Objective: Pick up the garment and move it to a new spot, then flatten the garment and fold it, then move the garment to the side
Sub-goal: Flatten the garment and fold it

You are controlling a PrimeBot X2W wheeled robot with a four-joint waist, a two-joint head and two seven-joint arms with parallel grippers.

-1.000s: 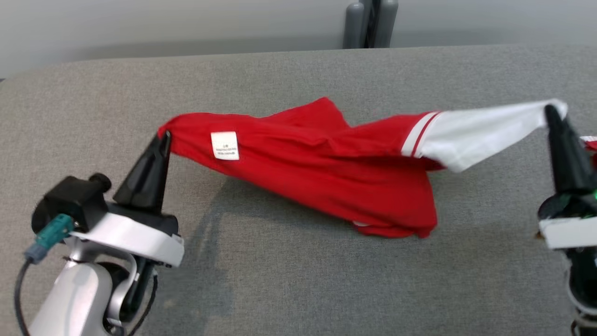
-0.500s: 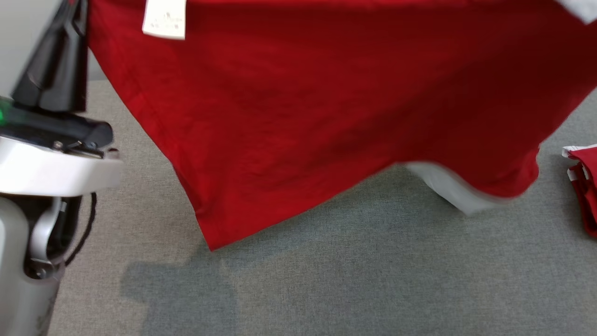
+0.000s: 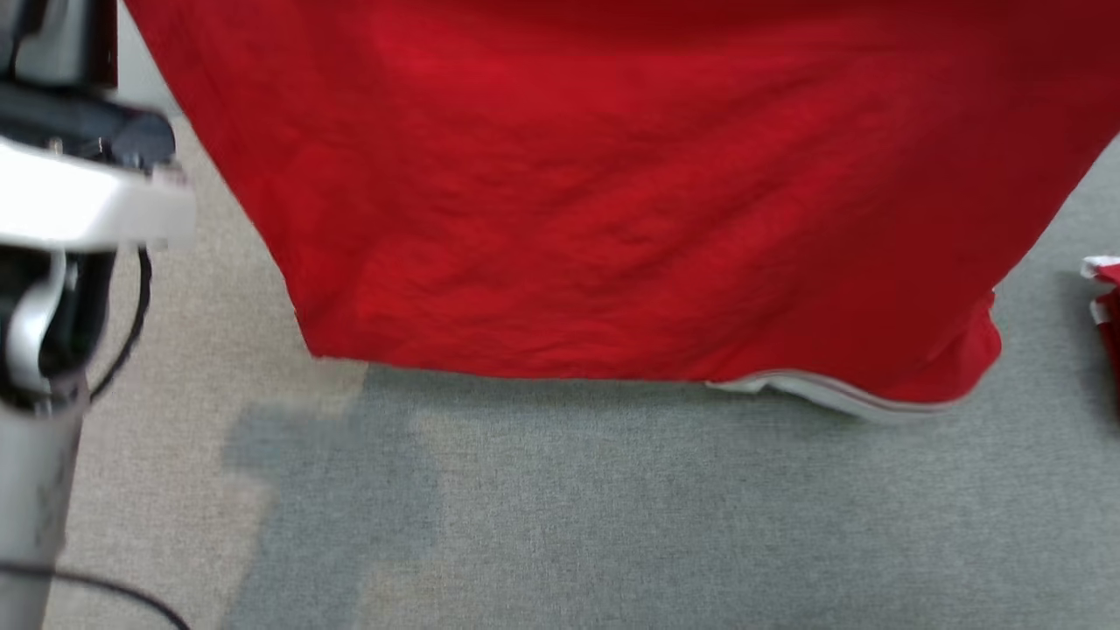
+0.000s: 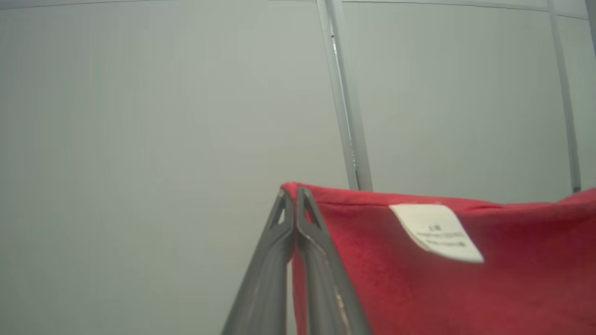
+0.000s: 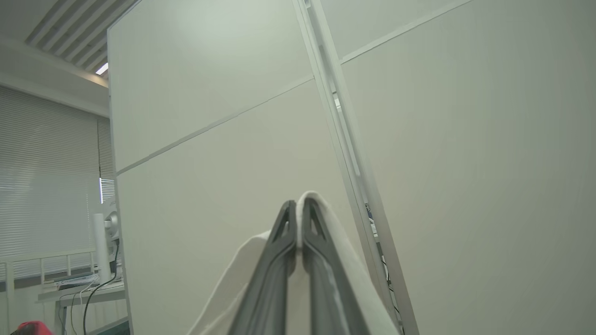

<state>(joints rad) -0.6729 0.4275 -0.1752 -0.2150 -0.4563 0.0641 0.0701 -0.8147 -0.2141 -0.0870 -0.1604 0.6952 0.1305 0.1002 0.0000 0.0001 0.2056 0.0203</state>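
Observation:
The garment (image 3: 612,201) is red with a white sleeve, and it hangs spread like a curtain across the top of the head view. Its lower hem (image 3: 525,372) is just above the grey table (image 3: 612,507), and a white striped edge (image 3: 831,394) shows at the lower right. In the left wrist view my left gripper (image 4: 294,193) is shut on the garment's (image 4: 465,288) red top corner, beside a white label (image 4: 437,232). In the right wrist view my right gripper (image 5: 296,207) is shut on the white sleeve (image 5: 335,246), held high.
My left arm's pale wrist (image 3: 79,188) and its cable stand at the left edge of the head view. Another red and white cloth (image 3: 1104,306) lies at the table's right edge. Pale wall panels (image 4: 139,139) are behind both raised grippers.
Both grippers have lifted the garment off the table. It was stretched low between them and now hangs open, its hem levelled out. The head view has shifted too.

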